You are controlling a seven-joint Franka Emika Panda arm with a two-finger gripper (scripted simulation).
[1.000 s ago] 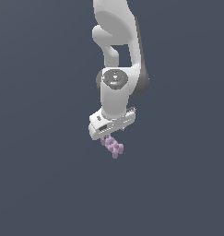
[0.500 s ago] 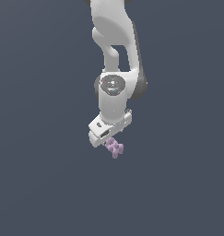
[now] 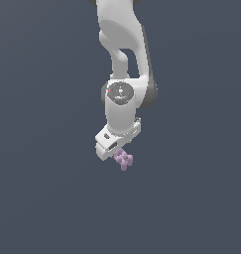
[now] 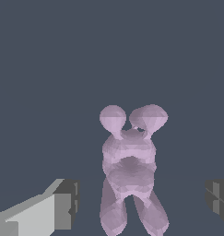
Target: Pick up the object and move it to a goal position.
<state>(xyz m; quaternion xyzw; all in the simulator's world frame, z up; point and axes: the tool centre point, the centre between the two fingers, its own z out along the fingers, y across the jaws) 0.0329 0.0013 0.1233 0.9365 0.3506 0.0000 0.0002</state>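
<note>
The object (image 3: 123,159) is a small pale lilac lumpy piece of rounded knobs lying on the dark grey floor. In the exterior view my white gripper (image 3: 118,153) hangs straight down right over it, and the hand covers the piece's upper end. In the wrist view the object (image 4: 129,168) lies between my two fingers. One grey fingertip (image 4: 67,205) and the other fingertip (image 4: 218,199) stand well apart from it on either side, touching nothing. The gripper (image 4: 143,203) is open and empty.
A plain dark grey floor (image 3: 47,198) surrounds the arm on all sides. No other object, container or edge shows in either view.
The gripper has come down a little toward the object and the wrist has turned slightly. The object has stayed where it was.
</note>
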